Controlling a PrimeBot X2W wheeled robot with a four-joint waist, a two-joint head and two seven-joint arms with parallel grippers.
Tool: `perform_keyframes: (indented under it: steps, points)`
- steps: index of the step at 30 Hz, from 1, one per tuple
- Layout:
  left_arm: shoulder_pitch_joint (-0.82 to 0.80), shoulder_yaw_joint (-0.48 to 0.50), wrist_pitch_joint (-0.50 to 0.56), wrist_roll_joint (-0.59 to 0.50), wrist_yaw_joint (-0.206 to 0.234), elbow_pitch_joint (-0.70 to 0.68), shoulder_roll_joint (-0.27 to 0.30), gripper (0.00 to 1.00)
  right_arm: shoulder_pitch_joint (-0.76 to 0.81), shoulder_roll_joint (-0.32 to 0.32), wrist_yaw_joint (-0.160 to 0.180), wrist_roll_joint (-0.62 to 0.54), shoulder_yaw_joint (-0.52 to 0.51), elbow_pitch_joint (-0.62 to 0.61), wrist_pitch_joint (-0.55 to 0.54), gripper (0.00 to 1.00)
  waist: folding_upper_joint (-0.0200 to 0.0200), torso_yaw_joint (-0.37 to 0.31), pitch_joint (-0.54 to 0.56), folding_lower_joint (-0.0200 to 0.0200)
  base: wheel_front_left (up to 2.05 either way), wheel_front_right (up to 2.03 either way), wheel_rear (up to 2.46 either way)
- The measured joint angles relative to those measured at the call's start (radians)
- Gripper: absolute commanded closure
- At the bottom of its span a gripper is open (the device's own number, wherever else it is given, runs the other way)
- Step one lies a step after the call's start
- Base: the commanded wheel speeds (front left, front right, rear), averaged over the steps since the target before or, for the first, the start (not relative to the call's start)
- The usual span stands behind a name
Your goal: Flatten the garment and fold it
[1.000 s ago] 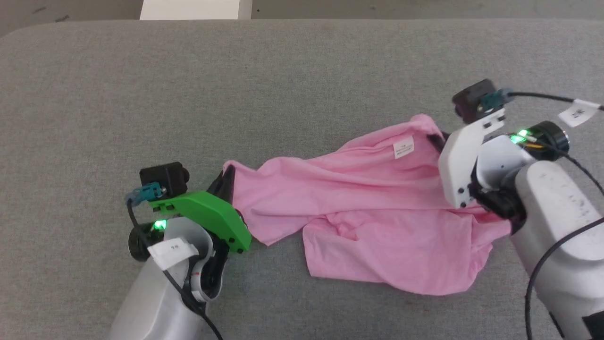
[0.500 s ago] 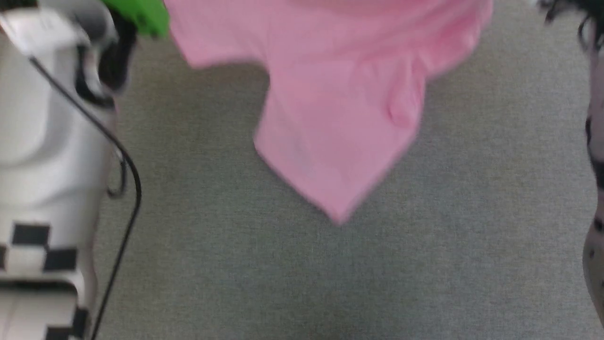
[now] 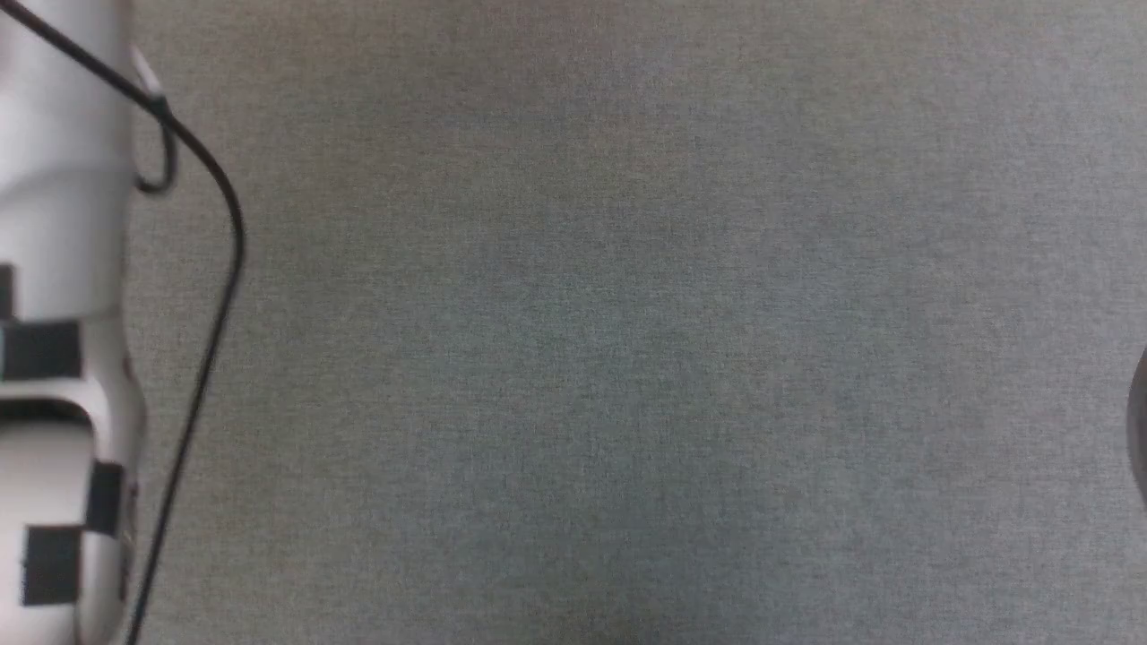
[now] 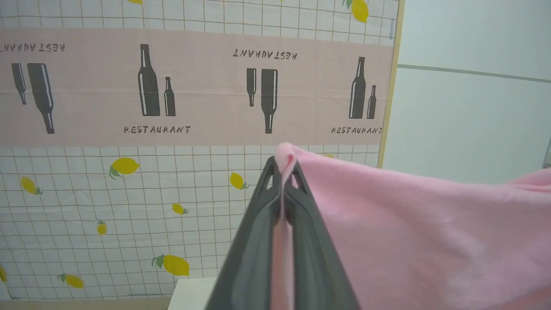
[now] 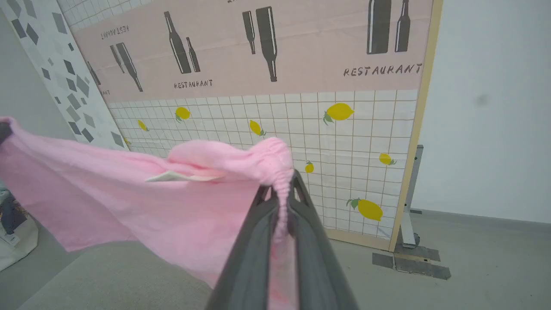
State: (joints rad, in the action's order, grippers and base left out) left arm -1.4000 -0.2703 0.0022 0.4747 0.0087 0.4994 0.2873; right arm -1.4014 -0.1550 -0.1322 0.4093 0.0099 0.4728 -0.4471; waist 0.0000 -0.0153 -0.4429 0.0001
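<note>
Garment (image 4: 409, 241) held up in air, stretched between both claws, above grey worktop (image 3: 627, 358); left claw (image 4: 283, 165) clenched on plain edge; right claw (image 5: 286, 181) clenched on gathered edge, white tag (image 5: 181, 176) just beside.

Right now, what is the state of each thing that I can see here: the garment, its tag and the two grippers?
garment: lifted in the air, stretched between both grippers, wrinkled, not folded.
left gripper: shut, pinching one edge of the garment.
right gripper: shut, pinching the gathered edge.
white tag: exposed, lying flat on the cloth beside the right gripper.
</note>
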Motion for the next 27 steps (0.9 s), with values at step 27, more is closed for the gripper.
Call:
perform_keyframes:
  steps: [27]
  points:
    - [1.602,-0.011,0.082,0.268,0.211,-0.482,0.000,1.00,1.582,-0.160,0.000,0.397,0.177,-0.474,-0.054,1.00,0.0000,0.038,0.365,-0.0002,0.00,0.00,0.00]
